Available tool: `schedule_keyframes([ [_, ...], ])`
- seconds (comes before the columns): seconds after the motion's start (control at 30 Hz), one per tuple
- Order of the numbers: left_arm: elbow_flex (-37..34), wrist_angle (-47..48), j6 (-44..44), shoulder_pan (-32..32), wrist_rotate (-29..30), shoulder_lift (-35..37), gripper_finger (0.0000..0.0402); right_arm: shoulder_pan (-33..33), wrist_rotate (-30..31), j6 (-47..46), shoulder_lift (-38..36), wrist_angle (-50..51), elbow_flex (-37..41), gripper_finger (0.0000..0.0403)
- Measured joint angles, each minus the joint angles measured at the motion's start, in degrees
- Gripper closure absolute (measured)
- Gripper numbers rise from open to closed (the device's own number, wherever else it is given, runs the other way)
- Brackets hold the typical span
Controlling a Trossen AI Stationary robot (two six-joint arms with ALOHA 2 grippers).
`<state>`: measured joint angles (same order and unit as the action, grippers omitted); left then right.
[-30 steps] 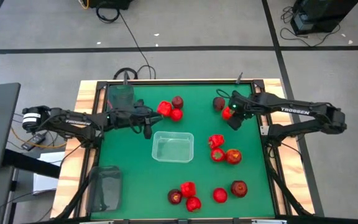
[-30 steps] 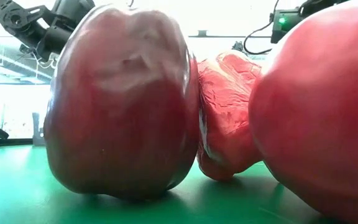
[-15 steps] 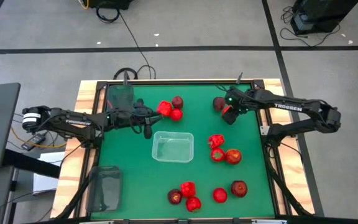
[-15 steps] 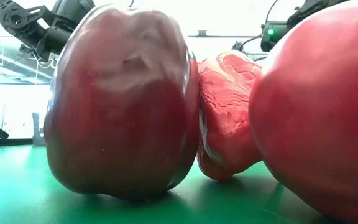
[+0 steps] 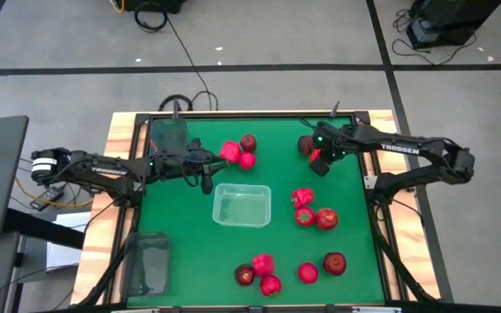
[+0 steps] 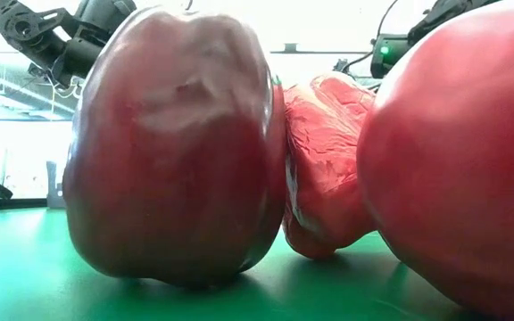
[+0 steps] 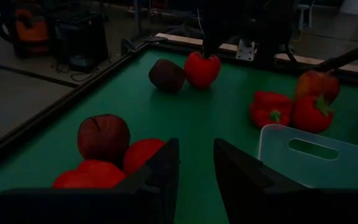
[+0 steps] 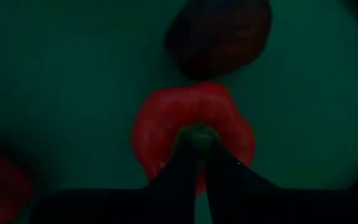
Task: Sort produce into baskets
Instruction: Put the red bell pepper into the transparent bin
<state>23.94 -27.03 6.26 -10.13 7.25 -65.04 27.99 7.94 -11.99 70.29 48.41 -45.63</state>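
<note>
Item: red pepper (image 5: 317,159), far right part of the green surface (image 5: 190,235). In the right wrist view the pepper (image 8: 191,134) has its green stem pinched between the two dark fingers; the right end effector (image 5: 321,160) is closed on that stem, directly above the fruit. Whether the pepper is clear of the surface cannot be told.

Adjacent: dark maroon apple (image 5: 306,144), just beside the pepper on its far-left side, close enough that contact cannot be ruled out.

Governing relation: the clear basket (image 5: 243,205) lies to the left of and nearer than the held pepper, mid-surface. The pepper hangs stem-up, long axis roughly vertical, so a carry left and near looks like the likely next step. The right arm is the one with the load.

Other baskets: one smoky grey basket (image 5: 169,135) at the far left corner, one grey basket (image 5: 149,263) at the near left edge.

Left end effector (image 5: 205,178): just left of the clear basket's far corner, fingers slightly parted with nothing between them, as the left wrist view shows (image 7: 194,168). A far group of produce (image 5: 237,152) sits just right of it.

Remaining produce: right-hand cluster (image 5: 311,210) beside the clear basket; near row (image 5: 290,269) along the near edge.
</note>
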Motion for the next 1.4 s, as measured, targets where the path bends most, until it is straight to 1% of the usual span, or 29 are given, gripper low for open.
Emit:
schedule_keyframes([
  [0.13,0.0,0.0,0.0,0.0,0.0,0.0,0.0296,-1.6,-0.3,-0.2,-2.8,0.0,-0.2,0.0382],
  [0.23,0.0,0.5,0.1,0.0,0.0,0.0,0.0296,-4.2,-0.2,-1.1,-5.1,-2.1,-1.1,0.0382],
  [0.4,0.0,2.7,0.0,0.0,0.0,0.0,0.0296,-11.3,-0.5,-1.9,-8.6,-9.2,-2.1,0.0382],
  [0.47,0.0,2.9,0.0,0.0,0.0,0.0,0.0296,-14.7,-2.3,-2.0,-9.0,-13.4,-2.1,0.0382],
  [0.57,0.0,2.8,0.0,0.0,0.2,0.0,0.0296,-19.8,-6.1,-1.9,-8.1,-20.2,-2.1,0.0382],
  [0.63,0.0,2.6,-0.8,0.2,1.1,0.0,0.0295,-23.4,-7.5,-1.4,-6.6,-25.1,-2.1,0.0382],
  [0.7,0.0,2.6,-2.6,0.8,1.5,0.0,0.0293,-26.5,-7.9,-0.8,-4.9,-29.6,-2.1,0.0382],
  [0.83,0.0,2.6,-3.2,1.8,2.8,0.0,0.0277,-31.3,-8.7,0.5,-1.1,-37.6,-2.1,0.0382],
  [1.0,0.0,2.6,-3.2,1.9,4.1,0.0,0.0255,-33.9,-10.2,0.2,4.6,-46.1,-2.2,0.0382],
  [1.17,0.0,2.6,-3.1,1.9,4.3,0.0,0.0252,-33.5,-9.3,0.2,9.9,-47.0,-2.2,0.0376],
  [1.27,0.0,2.6,-3.1,1.9,4.3,0.0,0.0252,-32.5,-8.9,0.2,12.0,-47.2,-2.2,0.0356],
  [1.4,0.0,2.6,-3.1,1.9,4.3,0.0,0.0252,-31.5,-7.6,1.2,12.1,-47.8,-2.2,0.0313],
])
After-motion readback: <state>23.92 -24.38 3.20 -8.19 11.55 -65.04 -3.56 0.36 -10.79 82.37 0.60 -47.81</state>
